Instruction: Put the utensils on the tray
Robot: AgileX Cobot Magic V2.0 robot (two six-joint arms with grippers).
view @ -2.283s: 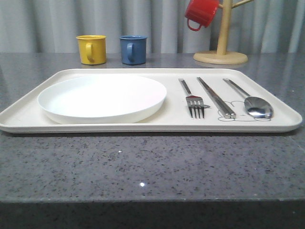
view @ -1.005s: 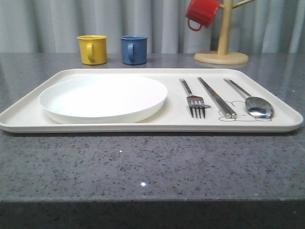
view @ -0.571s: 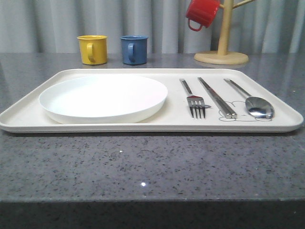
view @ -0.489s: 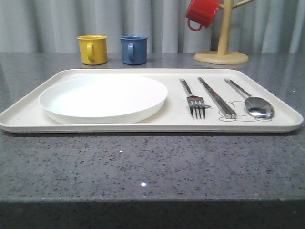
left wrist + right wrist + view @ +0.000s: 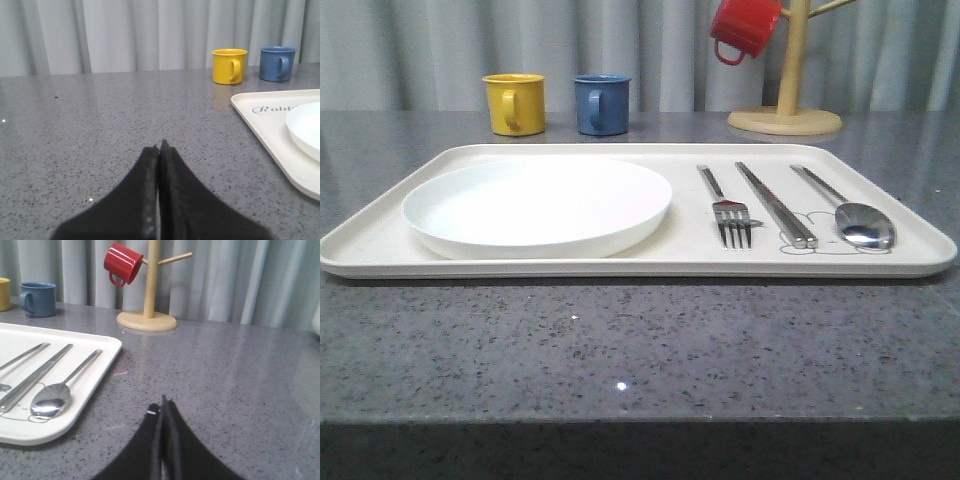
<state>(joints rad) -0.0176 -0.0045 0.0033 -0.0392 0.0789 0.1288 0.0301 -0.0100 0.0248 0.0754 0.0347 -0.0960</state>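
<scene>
Both jaws are closed on nothing above bare desk (image 5: 640, 350), while fork (image 5: 728, 208), chopsticks (image 5: 775, 204) and spoon (image 5: 855, 217) lie unmoved at center right on the tray (image 5: 380, 235), so placing looks finished.

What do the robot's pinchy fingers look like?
Both are black. The left gripper has two smooth, matte fingers, wide at the base and narrowing to a point. The right gripper looks the same, with a tiny white mark near its tip.

Front cam low, fwd over tray (image 5: 380, 245); wrist cams low at tray's sides; tray shared.
</scene>
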